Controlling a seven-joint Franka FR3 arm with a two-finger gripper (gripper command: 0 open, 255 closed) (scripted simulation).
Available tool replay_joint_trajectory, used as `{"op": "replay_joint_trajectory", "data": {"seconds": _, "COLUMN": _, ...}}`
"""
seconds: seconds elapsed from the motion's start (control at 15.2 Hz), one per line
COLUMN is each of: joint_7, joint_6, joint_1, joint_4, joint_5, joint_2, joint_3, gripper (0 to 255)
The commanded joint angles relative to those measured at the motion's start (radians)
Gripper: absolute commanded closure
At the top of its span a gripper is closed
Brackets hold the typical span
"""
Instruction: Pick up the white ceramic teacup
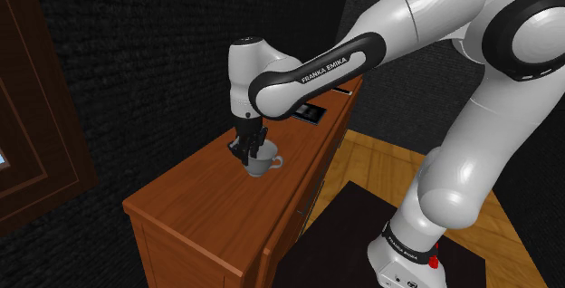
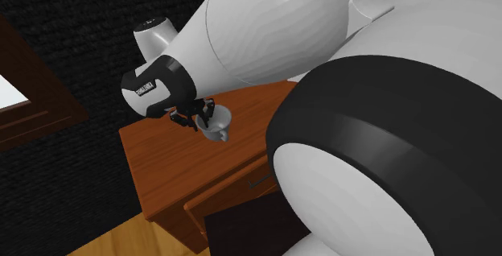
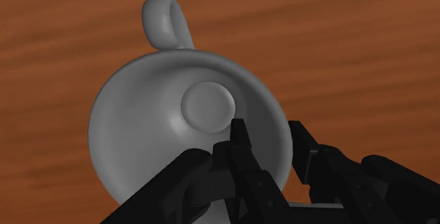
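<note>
A plain grey-white teacup with a small loop handle stands on the brown wooden dresser top. My black gripper comes down onto it from above, at the side of the rim opposite the handle. In the wrist view the gripper straddles the teacup wall: one finger is inside the bowl, the other outside, and they are drawn close on the rim. In the second exterior view the teacup sits under the gripper, near the middle of the dresser top.
A dark flat item lies farther along the dresser top, toward the far end. Drawer fronts face the wooden floor. A dark wall runs behind the dresser, with a wooden frame at the shoulder view's left.
</note>
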Motion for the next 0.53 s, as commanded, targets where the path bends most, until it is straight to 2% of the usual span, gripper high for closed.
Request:
{"op": "replay_joint_trajectory", "data": {"seconds": 0.0, "joint_7": 0.0, "joint_6": 0.0, "joint_1": 0.0, "joint_4": -0.001, "joint_5": 0.0, "joint_2": 0.001, "joint_3": 0.0, "gripper": 255}}
{"op": "replay_joint_trajectory", "data": {"seconds": 0.2, "joint_7": 0.001, "joint_6": -0.001, "joint_1": 0.0, "joint_4": 0.002, "joint_5": 0.0, "joint_2": 0.002, "joint_3": 0.0, "gripper": 255}}
{"op": "replay_joint_trajectory", "data": {"seconds": 0.46, "joint_7": -0.013, "joint_6": -0.053, "joint_1": 0.0, "joint_4": 0.028, "joint_5": 0.014, "joint_2": -0.026, "joint_3": -0.001, "gripper": 255}}
